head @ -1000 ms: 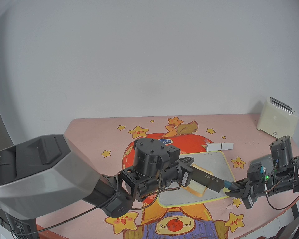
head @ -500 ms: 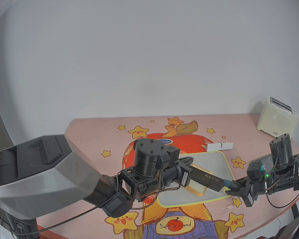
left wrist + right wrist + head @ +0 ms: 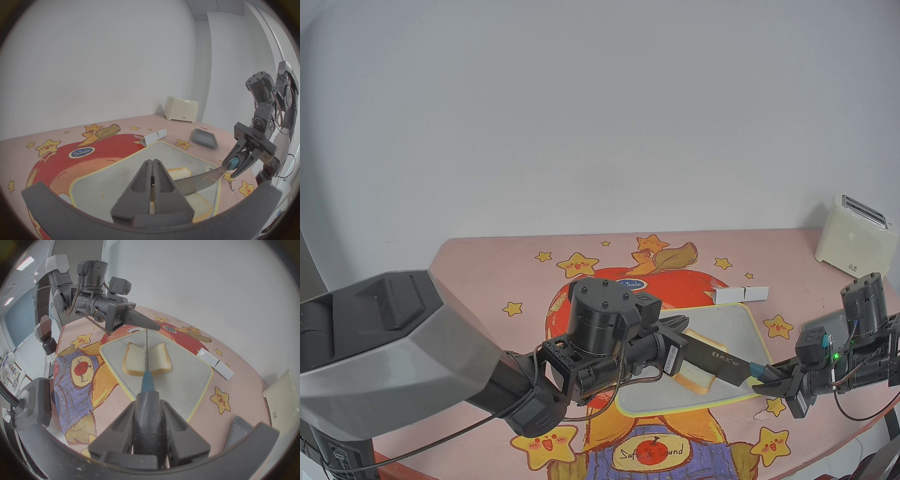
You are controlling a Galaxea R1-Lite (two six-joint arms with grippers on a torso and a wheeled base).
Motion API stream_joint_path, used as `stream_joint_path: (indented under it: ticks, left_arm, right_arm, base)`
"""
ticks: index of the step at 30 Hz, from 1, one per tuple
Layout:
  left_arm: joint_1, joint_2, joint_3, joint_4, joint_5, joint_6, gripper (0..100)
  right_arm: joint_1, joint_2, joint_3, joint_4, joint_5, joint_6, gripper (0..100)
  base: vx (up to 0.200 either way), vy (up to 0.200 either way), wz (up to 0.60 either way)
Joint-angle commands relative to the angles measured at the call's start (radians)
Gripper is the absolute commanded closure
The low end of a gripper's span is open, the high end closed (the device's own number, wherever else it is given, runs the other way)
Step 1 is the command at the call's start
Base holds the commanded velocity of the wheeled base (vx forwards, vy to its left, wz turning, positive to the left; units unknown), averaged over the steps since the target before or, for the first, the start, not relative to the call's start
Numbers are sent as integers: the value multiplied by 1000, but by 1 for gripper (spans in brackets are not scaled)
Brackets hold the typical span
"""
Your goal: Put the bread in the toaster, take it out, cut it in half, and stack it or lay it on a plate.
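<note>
A slice of white bread (image 3: 697, 377) (image 3: 135, 359) lies on the grey, yellow-rimmed cutting board (image 3: 731, 320) (image 3: 187, 382). A knife with a dark blade (image 3: 717, 360) (image 3: 200, 181) rests across the middle of the slice, with bread on either side. My right gripper (image 3: 770, 379) (image 3: 147, 404) is shut on the knife's teal handle at the board's right edge. My left gripper (image 3: 678, 325) (image 3: 152, 162) is shut with nothing in it. Its tips are at the far end of the bread, next to the knife's tip. The cream toaster (image 3: 855, 236) stands at the table's back right.
A small white box (image 3: 741, 294) lies just behind the board. A grey tray (image 3: 204, 138) (image 3: 239, 430) sits between the board and the toaster, partly behind my right arm in the head view. The pink table's front edge is close to my right gripper.
My right wrist rose slightly and settled back. The knife, the bread and the left arm stay where they were.
</note>
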Motion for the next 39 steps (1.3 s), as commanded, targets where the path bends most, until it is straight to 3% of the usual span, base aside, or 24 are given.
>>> stream_joint_path:
  ticks: [1, 12, 25, 32, 39]
  left_arm:
    - [0, 8, 8, -1, 0, 0, 100]
    - [1, -8, -2, -1, 0, 0, 100]
    - [12, 4, 14, -3, 0, -2, 100]
    - [11, 3, 13, -10, 0, -2, 100]
    - [11, 3, 10, -40, 0, 0, 100]
  right_arm:
    - [0, 1, -24, 0, 0, 1, 100]
    - [-1, 9, 28, -3, -5, 1, 100]
    - [-1, 6, -35, -2, -5, 1, 100]
    - [-1, 9, 27, -5, -5, 3, 100]
    - [-1, 3, 25, -8, -5, 4, 100]
  base:
    - [0, 0, 0]
    - [0, 0, 0]
    - [0, 0, 0]
    - [0, 0, 0]
    - [0, 0, 0]
